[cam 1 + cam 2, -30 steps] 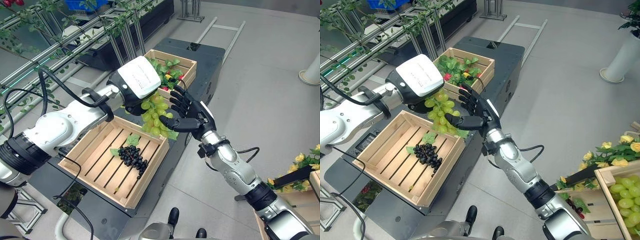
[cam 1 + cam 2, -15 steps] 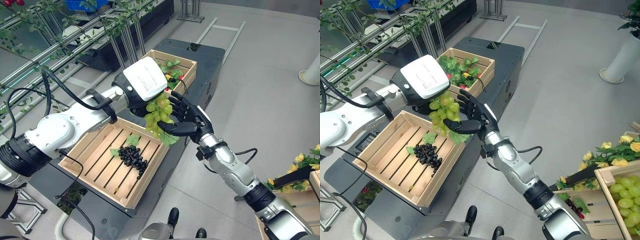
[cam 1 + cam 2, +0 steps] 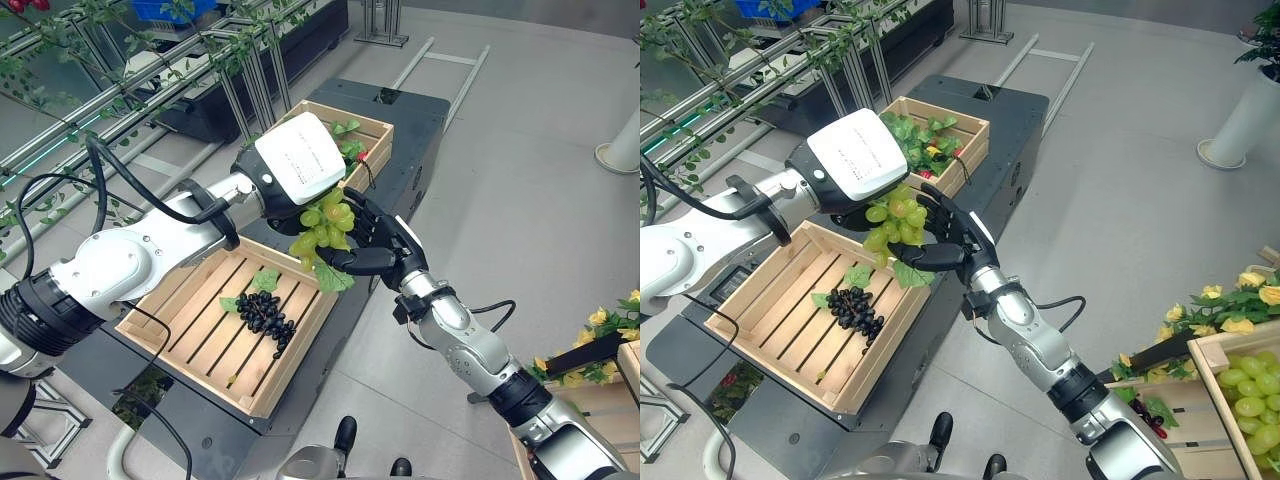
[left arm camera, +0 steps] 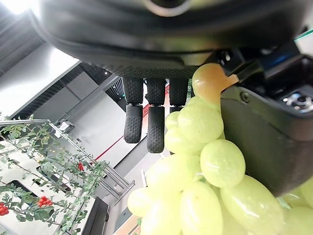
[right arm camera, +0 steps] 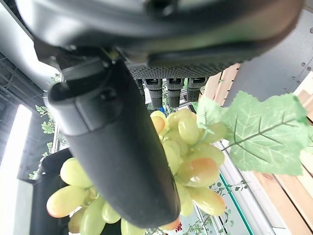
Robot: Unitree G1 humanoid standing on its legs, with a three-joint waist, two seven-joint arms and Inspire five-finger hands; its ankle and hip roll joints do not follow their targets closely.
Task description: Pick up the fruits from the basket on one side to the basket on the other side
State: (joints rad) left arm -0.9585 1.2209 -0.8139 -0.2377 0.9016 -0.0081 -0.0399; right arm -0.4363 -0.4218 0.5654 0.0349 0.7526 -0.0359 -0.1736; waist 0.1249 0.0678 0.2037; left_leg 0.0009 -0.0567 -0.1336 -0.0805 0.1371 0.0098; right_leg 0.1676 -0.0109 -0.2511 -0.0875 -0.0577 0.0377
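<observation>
- Green grapes (image 3: 324, 224) held up in the left hand (image 3: 268, 205), above the far right corner of the near crate (image 3: 190, 322); left fingers (image 4: 148, 117) curled over the top of the bunch, thumb pressing from the other side.
- Dark right hand (image 3: 375, 247) reached in from the right, touching the same bunch; thumb (image 5: 117, 147) lying across the grapes, fingers (image 5: 167, 90) bent behind them, a cupping hold round the lower part.
- Green leaf (image 3: 331, 276) hanging at the bottom of the bunch, just under the right thumb.
- Below, inside the near crate: black grapes (image 3: 264, 313) lying on the slats with a small leaf at their far end, well apart from the held bunch.
- Both crates resting on a dark platform (image 3: 420, 120).
- Beyond the hands, far crate (image 3: 371, 128) holding green leaves and small red fruit.
- At the far left, metal racks (image 3: 120, 95) with leafy vines.
- At the near right, box (image 3: 1220, 355) with more green grapes, yellow flowers (image 3: 1245, 290) beside it.
</observation>
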